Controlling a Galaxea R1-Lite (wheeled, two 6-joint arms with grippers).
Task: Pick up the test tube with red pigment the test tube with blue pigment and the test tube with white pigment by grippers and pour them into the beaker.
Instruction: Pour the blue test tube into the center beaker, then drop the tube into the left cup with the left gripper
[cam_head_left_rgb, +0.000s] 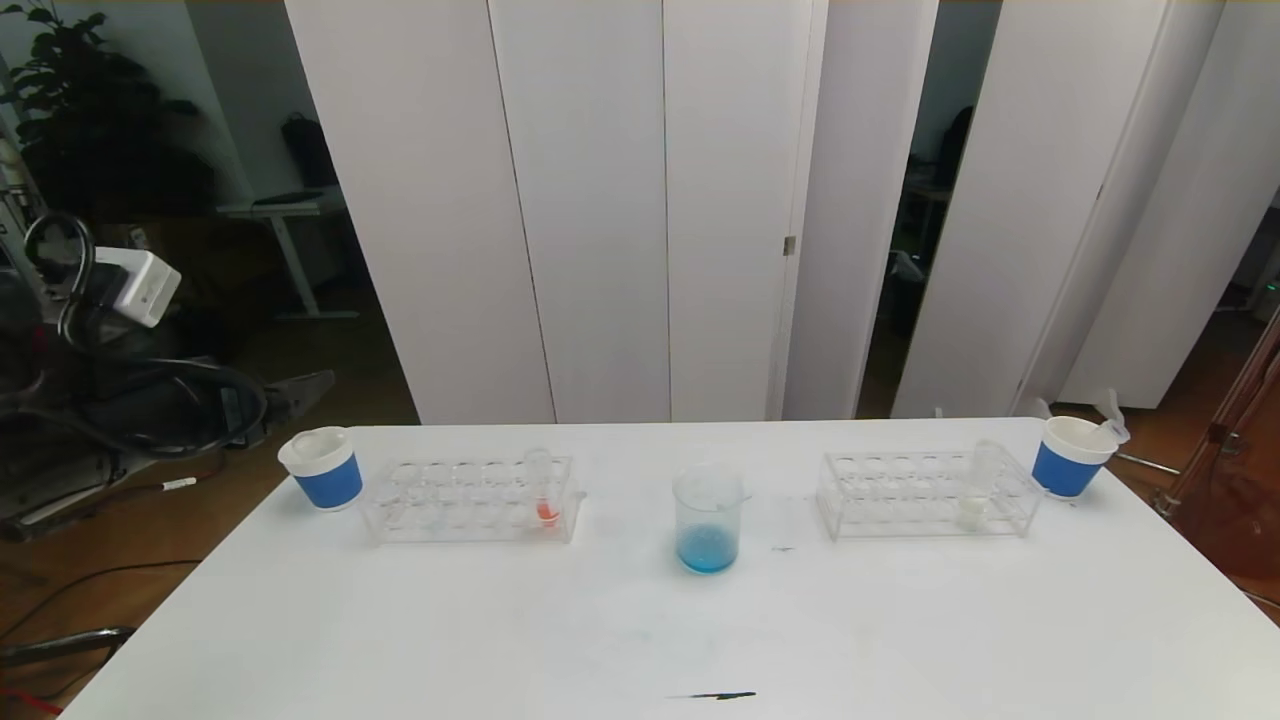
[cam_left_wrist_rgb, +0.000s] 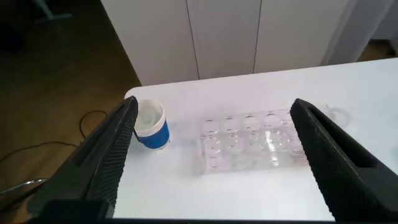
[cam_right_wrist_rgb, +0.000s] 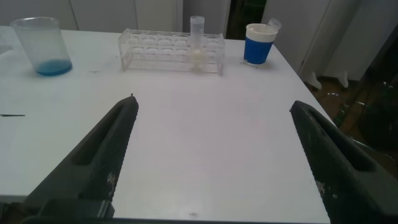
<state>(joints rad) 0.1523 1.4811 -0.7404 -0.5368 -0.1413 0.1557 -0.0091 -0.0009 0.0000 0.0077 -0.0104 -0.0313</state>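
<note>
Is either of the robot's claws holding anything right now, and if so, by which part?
Nothing is held. The left claw and the right claw both stand open, the right one with only the table between its fingers, the left one with the cup and the rack in view between its fingers.

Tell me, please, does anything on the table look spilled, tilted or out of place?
Nothing looks spilled or knocked over. Only a small dark streak lies on the table near its front edge, apart from the beaker with blue liquid. What it is cannot be told.
</note>
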